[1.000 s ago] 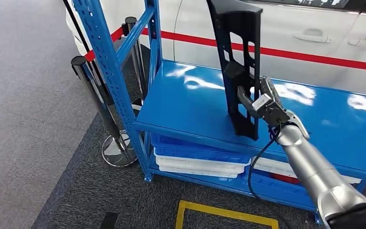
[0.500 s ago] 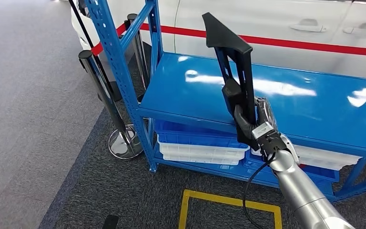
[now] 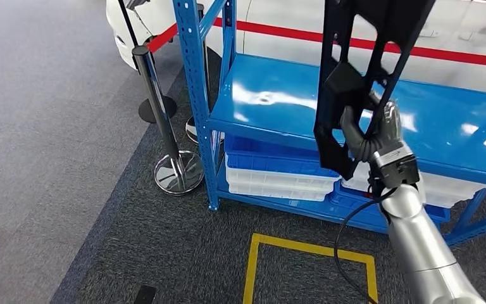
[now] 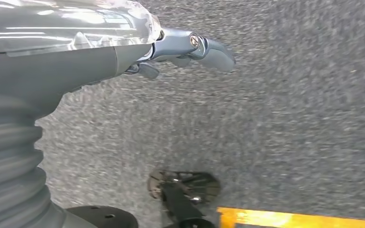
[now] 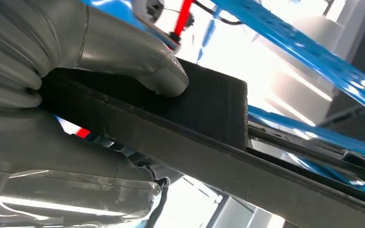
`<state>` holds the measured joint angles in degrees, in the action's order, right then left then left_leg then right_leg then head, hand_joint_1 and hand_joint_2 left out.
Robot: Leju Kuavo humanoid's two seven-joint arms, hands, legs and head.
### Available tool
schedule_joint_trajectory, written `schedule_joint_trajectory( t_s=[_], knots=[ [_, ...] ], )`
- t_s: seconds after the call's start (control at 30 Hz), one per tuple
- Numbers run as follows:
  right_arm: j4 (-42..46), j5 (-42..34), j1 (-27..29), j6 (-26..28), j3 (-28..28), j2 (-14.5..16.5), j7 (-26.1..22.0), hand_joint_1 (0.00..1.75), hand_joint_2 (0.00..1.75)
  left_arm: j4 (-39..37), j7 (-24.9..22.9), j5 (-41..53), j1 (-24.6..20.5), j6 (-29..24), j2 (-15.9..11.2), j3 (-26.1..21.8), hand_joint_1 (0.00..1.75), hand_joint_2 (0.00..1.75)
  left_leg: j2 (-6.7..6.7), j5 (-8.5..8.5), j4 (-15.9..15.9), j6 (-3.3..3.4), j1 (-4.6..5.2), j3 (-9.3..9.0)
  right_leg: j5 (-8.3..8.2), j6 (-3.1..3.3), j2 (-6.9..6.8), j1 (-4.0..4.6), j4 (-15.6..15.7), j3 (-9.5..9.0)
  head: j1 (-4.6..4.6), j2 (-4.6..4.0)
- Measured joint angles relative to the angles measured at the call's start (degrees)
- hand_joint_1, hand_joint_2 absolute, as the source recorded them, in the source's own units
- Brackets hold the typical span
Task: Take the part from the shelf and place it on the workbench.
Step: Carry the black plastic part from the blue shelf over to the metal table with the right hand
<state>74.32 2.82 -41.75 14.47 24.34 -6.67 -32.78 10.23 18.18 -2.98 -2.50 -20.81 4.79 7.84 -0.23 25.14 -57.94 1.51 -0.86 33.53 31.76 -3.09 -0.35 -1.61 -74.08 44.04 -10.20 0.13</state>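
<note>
The right hand grips the black part, fingers clamped on its frame, holding it upright in the air in front of the blue shelf, off the shelf surface. The tall piece is held near its lower end, so it could pivot in the grasp. Its top, toward 12 o'clock, might catch something overhead. The left hand hangs over the floor holding nothing, fingers loosely extended.

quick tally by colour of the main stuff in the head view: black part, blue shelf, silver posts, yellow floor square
black part: 1
blue shelf: 1
silver posts: 2
yellow floor square: 1
total: 5
</note>
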Motion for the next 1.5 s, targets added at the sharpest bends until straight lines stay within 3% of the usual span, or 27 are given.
schedule_joint_trajectory(
  t_s=[0.03,0.1,0.13,0.2,0.27,0.33,0.37,0.47,0.5,0.53,0.57,0.63,0.7,0.73,0.77,0.83,0.9,0.97,1.0,1.03,1.07,1.1,1.17,1.23,1.27,1.4,1.5],
  knots=[
    [0.18,-0.55,-1.62,-0.77,-0.59,-0.01,0.93,1.75,1.75,0.00,-0.32,0.30,-0.07,0.14,-0.04,0.06,0.00,1.75,0.01,-0.69,-0.18,0.00,0.14,1.09,-0.22,0.09,0.03,0.05,-1.99,-0.40,0.00,0.00],
    [0.23,-1.59,-5.36,-1.82,-1.76,0.04,2.55,1.75,1.75,0.00,-0.98,0.80,-0.28,0.42,-0.18,0.34,0.00,1.75,-0.02,-1.94,-0.58,-0.10,0.34,3.09,-2.88,0.61,0.10,0.24,0.11,-4.06,-0.01,0.01],
    [0.23,-1.92,-7.18,-2.04,-2.25,0.11,3.05,1.75,1.75,0.00,-1.21,0.99,-0.39,0.51,-0.24,0.56,0.00,1.75,-0.07,-2.50,-0.73,-0.20,0.40,3.82,-3.70,1.02,0.23,0.40,3.41,-6.98,-0.01,0.01],
    [0.24,-2.19,-10.47,-2.18,-3.04,0.43,3.58,1.75,1.75,0.00,-1.44,1.06,-0.60,0.58,-0.29,0.97,0.00,1.75,-0.23,-3.69,-0.75,-0.66,0.61,4.79,-2.74,1.90,0.48,0.93,11.85,-13.08,-0.02,0.01],
    [0.22,-2.30,-12.48,-2.23,-3.44,0.75,3.76,1.75,1.75,0.00,-1.52,1.06,-0.68,0.61,-0.32,1.23,0.00,1.75,-0.34,-5.11,-0.24,-1.31,0.64,5.22,-1.75,2.55,0.53,1.42,16.35,-15.48,-0.02,0.01],
    [0.07,-2.51,-13.24,-2.14,-3.54,1.10,3.79,1.75,1.75,-0.01,-1.62,1.05,-0.60,0.61,-0.43,1.34,0.00,1.75,-0.43,-5.25,-0.09,-2.00,0.54,5.79,-2.99,3.32,0.22,1.21,16.87,-14.69,-0.02,0.00],
    [-0.07,-2.65,-13.53,-2.07,-3.55,1.31,3.81,1.75,1.75,-0.02,-1.66,1.01,-0.52,0.58,-0.49,1.37,0.00,1.75,-0.42,-3.80,-1.09,-2.31,0.52,6.39,-3.71,3.83,0.02,1.07,17.02,-14.12,-0.03,0.01],
    [-0.69,-3.39,-14.69,-2.09,-3.53,1.95,3.90,1.75,1.75,-0.02,-1.72,0.71,-0.50,0.39,-0.67,1.36,0.00,1.75,-0.24,4.60,-10.47,-3.03,0.30,8.96,-5.85,4.70,-0.29,1.03,17.04,-11.70,-0.05,-0.01],
    [-0.99,-3.81,-14.96,-2.26,-3.52,2.21,3.90,1.75,1.75,-0.02,-1.67,0.62,-0.56,0.32,-0.72,1.35,0.00,1.75,-0.22,6.05,-14.15,-3.21,0.25,9.47,-6.58,4.71,-0.30,1.09,16.98,-10.77,-0.05,-0.01],
    [-1.36,-4.24,-15.07,-2.52,-3.49,2.49,3.86,1.75,1.75,-0.02,-1.56,0.55,-0.63,0.27,-0.75,1.33,0.00,1.75,-0.21,5.97,-16.58,-3.32,0.24,9.35,-7.31,4.67,-0.30,1.13,16.90,-9.81,-0.05,-0.01],
    [-1.77,-4.69,-15.03,-2.82,-3.44,2.74,3.78,1.75,1.75,-0.02,-1.40,0.42,-0.70,0.25,-0.79,1.31,0.00,1.75,-0.20,4.72,-17.26,-3.36,0.23,8.41,-8.00,4.58,-0.30,1.16,16.77,-8.84,-0.06,0.00],
    [-2.54,-5.37,-14.79,-3.36,-3.27,3.05,3.43,1.75,1.75,-0.02,-1.04,-0.04,-0.83,0.26,-0.81,1.24,0.00,1.75,-0.19,1.88,-12.73,-3.12,0.24,3.68,-9.25,4.27,-0.31,1.20,16.33,-7.00,-0.05,0.00],
    [-3.03,-5.74,-14.60,-3.63,-3.10,3.31,2.97,1.75,1.75,-0.02,-0.86,-0.33,-1.01,0.26,-0.83,1.17,0.00,1.75,-0.19,2.77,-4.22,-2.57,0.45,-2.55,-10.24,3.78,-0.38,1.34,15.80,-5.66,-0.05,0.01],
    [-3.22,-5.83,-14.56,-3.69,-3.00,3.43,2.80,1.75,1.75,-0.02,-0.79,-0.34,-1.06,0.25,-0.84,1.15,0.00,1.75,-0.21,3.73,-1.18,-2.24,0.61,-4.40,-10.74,3.48,-0.46,1.36,15.70,-5.31,-0.05,0.01],
    [-3.40,-5.91,-14.51,-3.75,-2.89,3.55,2.68,1.75,1.75,-0.02,-0.71,-0.38,-1.09,0.25,-0.85,1.13,0.00,1.75,-0.23,4.32,0.43,-1.87,0.79,-5.08,-11.22,3.13,-0.53,1.36,15.77,-5.11,-0.04,0.01],
    [-3.81,-6.09,-14.26,-4.25,-2.64,3.68,2.56,1.75,1.75,-0.02,-0.36,-0.89,-0.99,0.26,-0.80,0.98,0.00,1.75,-0.18,3.61,0.98,-0.98,0.65,-4.52,-11.72,2.41,-0.50,1.31,15.93,-4.87,-0.03,-0.01],
    [-4.16,-6.28,-13.49,-4.99,-2.17,3.73,2.25,1.75,1.75,-0.02,0.35,-1.94,-0.95,0.32,-0.73,0.57,0.00,1.75,-0.02,2.40,1.34,-0.13,0.34,-3.80,-8.71,1.81,-0.20,1.23,13.51,-3.83,-0.03,-0.01],
    [-4.54,-6.87,-11.46,-5.44,-1.38,3.80,1.13,1.75,1.75,-0.02,1.19,-2.85,-1.00,0.35,-0.64,-0.07,0.00,1.75,0.05,1.19,1.37,0.24,0.30,-2.55,-3.37,1.39,0.01,1.00,6.87,-1.78,-0.03,-0.01],
    [-4.77,-7.29,-9.77,-5.45,-0.97,3.88,0.22,1.75,1.75,-0.02,1.51,-3.11,-0.98,0.32,-0.57,-0.35,0.00,1.75,0.02,0.65,1.34,0.25,0.29,-1.89,-1.73,1.21,0.03,0.89,3.14,-0.87,-0.04,-0.01],
    [-5.03,-7.66,-7.84,-5.38,-0.63,3.98,-0.73,1.75,1.75,-0.02,1.74,-3.32,-0.93,0.27,-0.49,-0.55,0.00,1.75,-0.02,0.18,1.30,0.20,0.28,-1.28,-1.33,1.10,0.04,0.79,0.49,-0.45,-0.04,-0.01],
    [-5.29,-7.89,-5.84,-5.23,-0.30,4.12,-1.67,1.75,1.75,-0.02,1.86,-3.45,-0.86,0.22,-0.40,-0.69,0.00,1.75,-0.07,-0.23,1.23,0.10,0.26,-0.68,-2.05,1.06,0.04,0.71,-0.29,-0.95,-0.03,-0.01],
    [-5.53,-7.98,-4.17,-5.12,-0.01,4.26,-2.33,1.75,1.75,-0.02,1.92,-3.47,-0.79,0.18,-0.33,-0.82,0.00,1.75,-0.12,-0.58,1.10,-0.06,0.25,-0.11,-3.39,1.11,0.04,0.63,1.25,-2.56,-0.03,-0.01],
    [-5.82,-8.00,-2.31,-5.01,0.46,4.53,-2.98,1.75,1.75,-0.02,1.96,-3.46,-0.78,0.16,-0.24,-1.10,0.00,1.75,-0.16,-1.05,0.64,-0.47,0.33,0.93,-5.11,1.43,0.07,0.67,8.67,-7.83,-0.03,-0.01],
    [-5.87,-8.09,-1.82,-4.89,0.67,4.76,-3.19,1.75,1.75,-0.02,2.01,-3.44,-0.85,0.16,-0.19,-1.42,0.00,1.75,-0.07,-1.37,0.24,-1.05,0.47,1.57,-4.80,2.02,0.17,1.01,14.47,-11.39,-0.06,0.00],
    [-5.89,-8.15,-1.67,-4.84,0.71,4.84,-3.26,1.75,1.75,-0.02,2.02,-3.43,-0.87,0.16,-0.17,-1.55,0.00,1.75,-0.02,-1.44,0.11,-1.31,0.57,1.75,-4.45,2.32,0.22,1.12,15.77,-12.01,-0.07,0.00],
    [-5.96,-8.39,-0.87,-4.71,0.74,4.97,-3.23,1.75,1.75,-0.02,2.04,-3.44,-0.81,0.16,-0.15,-1.88,0.00,1.75,0.07,-1.79,0.41,-0.71,0.61,1.85,-4.94,3.07,0.28,1.27,16.24,-11.66,-0.07,0.00],
    [-5.76,-8.55,1.02,-4.02,0.76,5.03,-3.52,1.75,1.75,-0.02,2.08,-3.33,-0.82,0.19,-0.15,-1.98,0.00,1.75,0.05,-2.55,0.89,-1.65,0.43,1.87,-5.25,3.60,0.23,1.44,16.22,-11.37,-0.08,-0.01]
  ],
)
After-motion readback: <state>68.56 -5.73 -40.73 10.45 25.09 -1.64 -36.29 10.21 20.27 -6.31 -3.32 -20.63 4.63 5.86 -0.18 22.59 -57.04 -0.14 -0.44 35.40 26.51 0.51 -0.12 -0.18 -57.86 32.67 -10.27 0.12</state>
